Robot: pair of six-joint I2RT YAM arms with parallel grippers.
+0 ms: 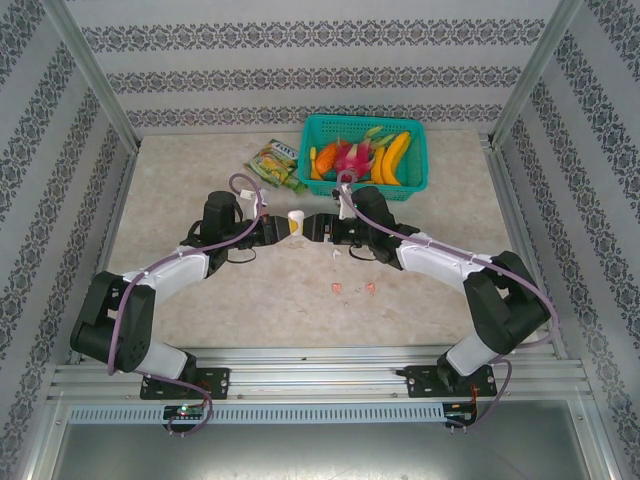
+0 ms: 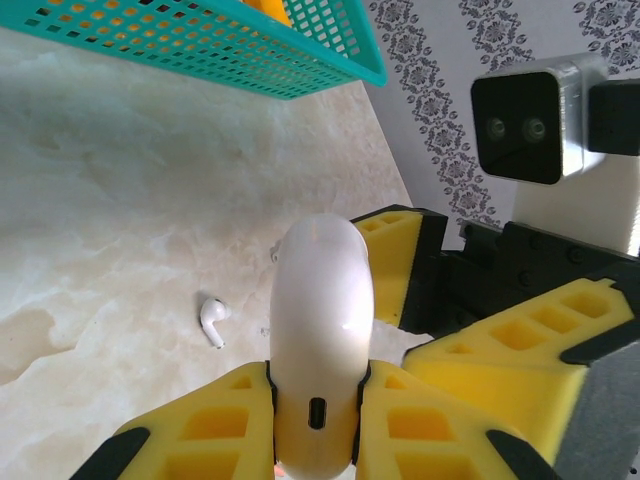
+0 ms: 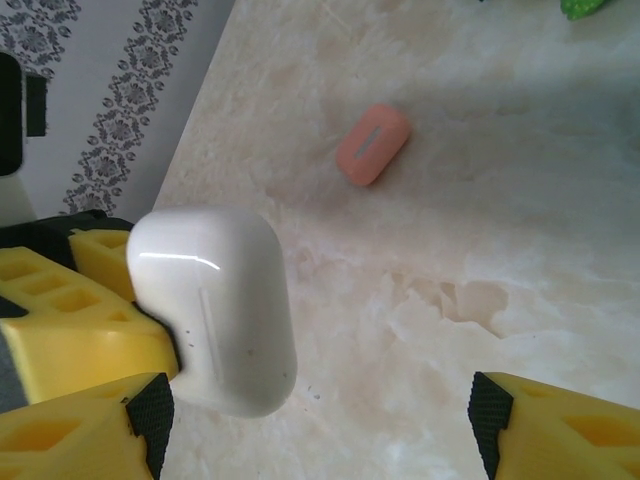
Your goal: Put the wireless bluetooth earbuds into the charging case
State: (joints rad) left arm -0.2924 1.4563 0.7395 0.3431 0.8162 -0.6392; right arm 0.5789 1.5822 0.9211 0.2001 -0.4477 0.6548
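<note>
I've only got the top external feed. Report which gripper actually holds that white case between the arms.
Observer: In the left wrist view the left gripper is shut on the white case, port end toward the camera.
Operator: Now the right gripper.
Observer: Its wrist view shows the right gripper open, the case beside one finger, not clamped.
Operator: List loose parts nearby.
Observer: A white earbud lies on the table close beside the held case.
</note>
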